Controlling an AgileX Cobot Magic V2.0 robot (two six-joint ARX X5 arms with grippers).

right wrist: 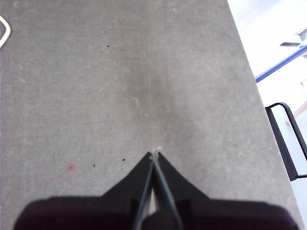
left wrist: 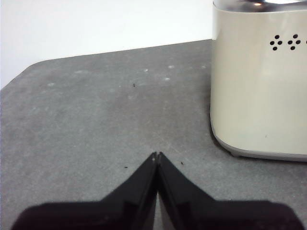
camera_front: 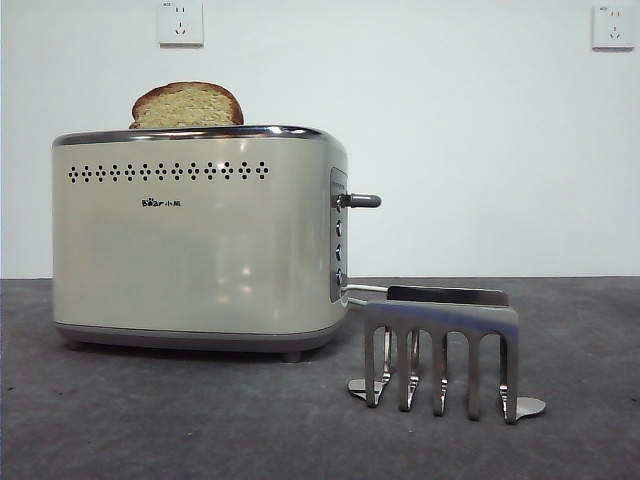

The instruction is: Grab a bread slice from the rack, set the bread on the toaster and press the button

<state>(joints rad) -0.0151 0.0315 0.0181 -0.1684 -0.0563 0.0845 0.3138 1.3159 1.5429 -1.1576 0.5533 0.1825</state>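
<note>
1. Where the dark grey bench (camera_front: 150, 420) meets a plain white wall, a big cream-coloured boxy toaster (camera_front: 195, 245) with a chrome top rim stands left of centre in the front view. A row of small dot perforations runs across its upper face, above a small "Bear" logo.
2. A flat slice of bread (camera_front: 187, 105), with speckled yellow-green crumb, dark brown crust and a domed top, stands upright in the toaster's top. Only its upper part shows above the chrome rim.
3. On the toaster's end panel a dark lever (camera_front: 360, 201) sticks out sideways near the top, with a column of small round buttons (camera_front: 338, 253) below it.
4. A small shiny silver metal rack (camera_front: 441, 350) with comb-like upright prongs and flat feet sits on the bench just beside the toaster's lever end, nearer the camera and much lower than the toaster. It holds no bread.
5. Two white wall sockets (camera_front: 180, 22) are mounted high on the wall.
6. The left hand (left wrist: 157, 154) hangs over bare bench, its two black jaws pressed together and holding nothing; a cream corner of the toaster stands near it.
7. The right hand (right wrist: 155, 154) is also over bare bench, near the bench's edge, jaws closed tip to tip and empty.
</note>
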